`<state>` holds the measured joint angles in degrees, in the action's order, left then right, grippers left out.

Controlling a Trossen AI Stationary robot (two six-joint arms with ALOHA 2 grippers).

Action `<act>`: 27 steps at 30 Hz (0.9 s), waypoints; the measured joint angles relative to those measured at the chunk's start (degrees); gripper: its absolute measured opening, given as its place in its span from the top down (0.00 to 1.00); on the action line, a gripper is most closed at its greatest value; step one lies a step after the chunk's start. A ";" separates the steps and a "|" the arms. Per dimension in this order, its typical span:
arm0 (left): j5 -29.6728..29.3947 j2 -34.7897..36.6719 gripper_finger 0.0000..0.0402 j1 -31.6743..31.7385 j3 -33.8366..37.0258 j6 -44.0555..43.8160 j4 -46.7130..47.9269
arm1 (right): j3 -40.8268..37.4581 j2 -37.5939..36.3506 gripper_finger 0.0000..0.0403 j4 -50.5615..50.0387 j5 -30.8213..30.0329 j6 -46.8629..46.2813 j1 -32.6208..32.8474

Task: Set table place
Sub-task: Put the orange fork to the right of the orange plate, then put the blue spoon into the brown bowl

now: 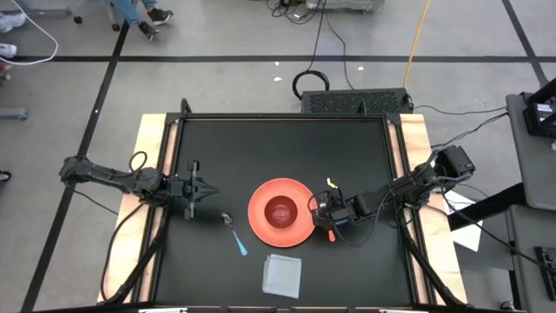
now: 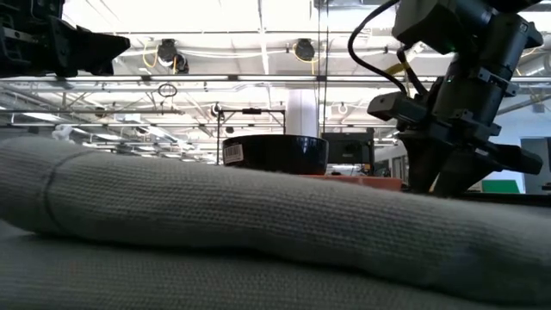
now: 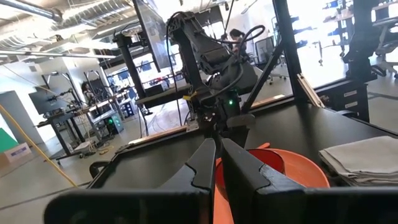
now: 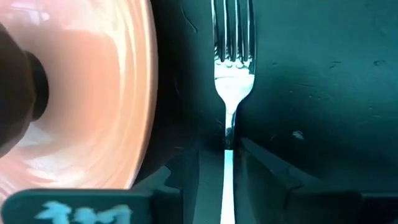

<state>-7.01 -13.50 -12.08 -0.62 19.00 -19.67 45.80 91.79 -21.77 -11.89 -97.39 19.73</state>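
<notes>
An orange plate [image 1: 261, 228] with a dark bowl [image 1: 280, 211] on it lies mid-table on the black table [image 1: 365, 139]. My right gripper [image 1: 326, 213] is at the plate's right rim, shut on a metal fork [image 4: 232, 62]. The fork lies alongside the plate [image 4: 93, 93], tines pointing away from the fingers. My left gripper [image 1: 207, 189] is shut and empty, left of the plate; its closed fingers also show in the left wrist view [image 3: 217, 163]. A blue-handled spoon [image 1: 234, 233] lies left of the plate. A folded grey napkin [image 1: 282, 274] lies near the front edge. My right gripper pinches the fork's thin neck [image 4: 227, 140] between its two fingers, just behind the fork's head. The fingers come from above and the fork runs on along their line. The handle end is visible past the gripper. Whether the fork rests on the table, I cannot tell.
The napkin [image 2: 258, 232] fills the low view's foreground, with the bowl [image 2: 275, 153] and my right gripper [image 2: 456, 176] behind it. Wooden side strips [image 1: 148, 148] border the table. Bare black top shows at the far half and at the front left.
</notes>
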 joint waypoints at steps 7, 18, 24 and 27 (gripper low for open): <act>0.00 0.00 0.92 -0.02 0.00 -0.09 0.04 | -0.31 -3.82 0.72 -1.49 0.36 0.07 1.40; 0.00 0.00 0.92 0.00 0.00 -0.33 0.05 | -0.22 -5.02 0.72 -2.88 -3.25 5.78 1.78; 0.00 0.00 0.92 0.00 0.00 -1.21 0.07 | -0.11 -11.55 0.72 -9.25 -13.42 10.62 4.28; 0.00 0.01 0.92 0.00 0.00 -1.29 0.09 | -0.11 -15.87 0.72 -12.78 -22.85 16.33 7.16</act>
<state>-7.00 -13.49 -12.08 -0.62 17.71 -19.58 45.69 75.92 -34.54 -34.74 -81.06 26.88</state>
